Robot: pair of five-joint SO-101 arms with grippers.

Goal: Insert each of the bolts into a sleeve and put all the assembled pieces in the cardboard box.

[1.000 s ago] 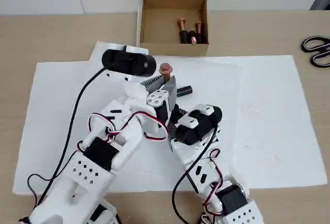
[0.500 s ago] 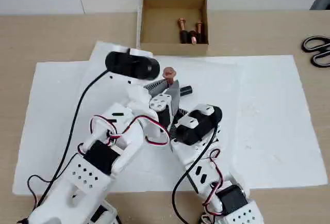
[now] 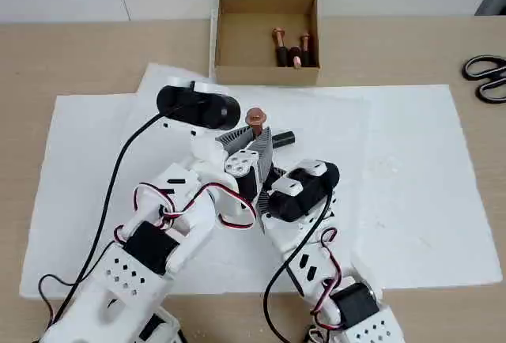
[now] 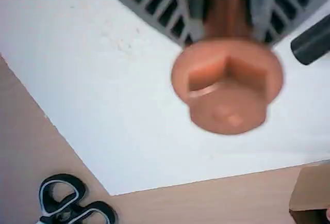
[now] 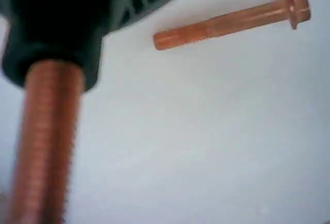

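You will find the left gripper closed on a copper bolt; it is held by the shank just behind the flanged hex head, and the head stands clear of the grey fingers; in the high view this bolt sits above the white sheet, about midway across the table and short of the cardboard box. The right gripper lies close under the left wrist and is largely covered by it; you cannot tell from any view whether it is open or closed; its wrist view shows a black sleeve close to the lens, with a threaded copper shank standing out of one end; whether that shank belongs to the bolt in the left gripper cannot be confirmed. A second sleeve lies flat on the sheet just beside the left gripper, not touching it; a loose bolt lies flat on the sheet on its own. The box stands on the table at the sheet's far edge; several assembled pieces lie inside it, toward one side wall. A pair of scissors rests on bare table past the sheet's corner, well apart from both arms.
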